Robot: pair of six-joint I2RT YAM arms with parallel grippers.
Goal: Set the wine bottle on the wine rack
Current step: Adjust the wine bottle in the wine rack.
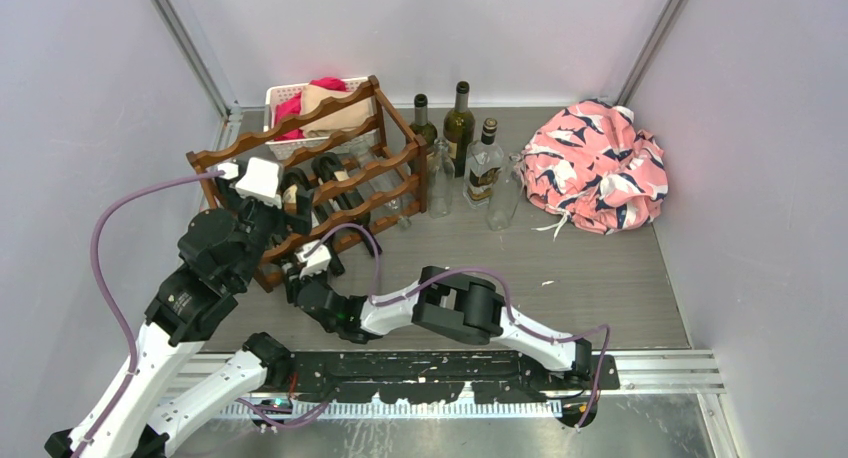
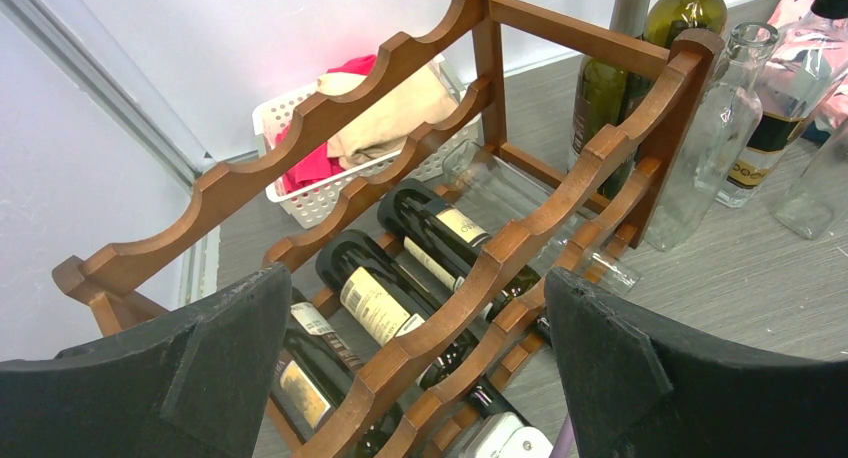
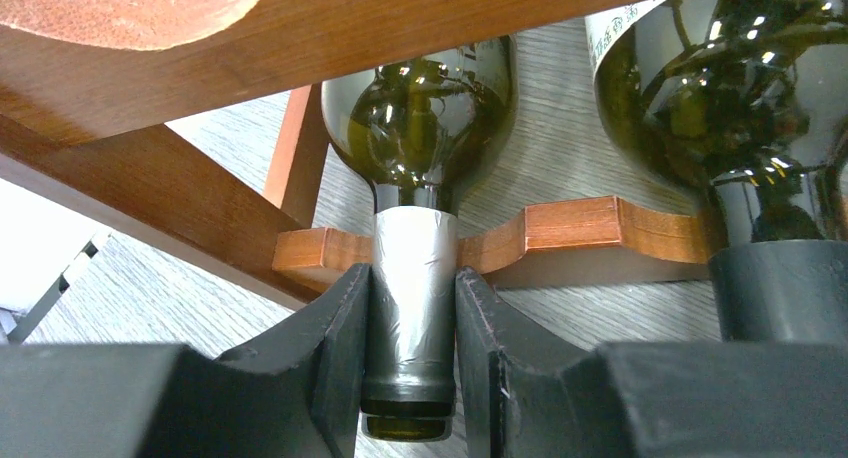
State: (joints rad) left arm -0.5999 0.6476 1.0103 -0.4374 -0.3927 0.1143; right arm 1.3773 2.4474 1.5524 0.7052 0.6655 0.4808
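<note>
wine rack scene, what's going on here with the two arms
The right gripper is shut on the foil neck of a dark bottle lying in the bottom tier of the rack, beside other bottles lying there. The left gripper hangs open above the rack, holding nothing. More bottles stand upright on the table beside the rack.

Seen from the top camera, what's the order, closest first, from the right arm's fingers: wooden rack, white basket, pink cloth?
The right fingers grip the neck of a bottle lying in the rack.
1. Rack, right at the fingers, left side.
2. Basket, behind the rack, back left.
3. Cloth, far across at back right.
</note>
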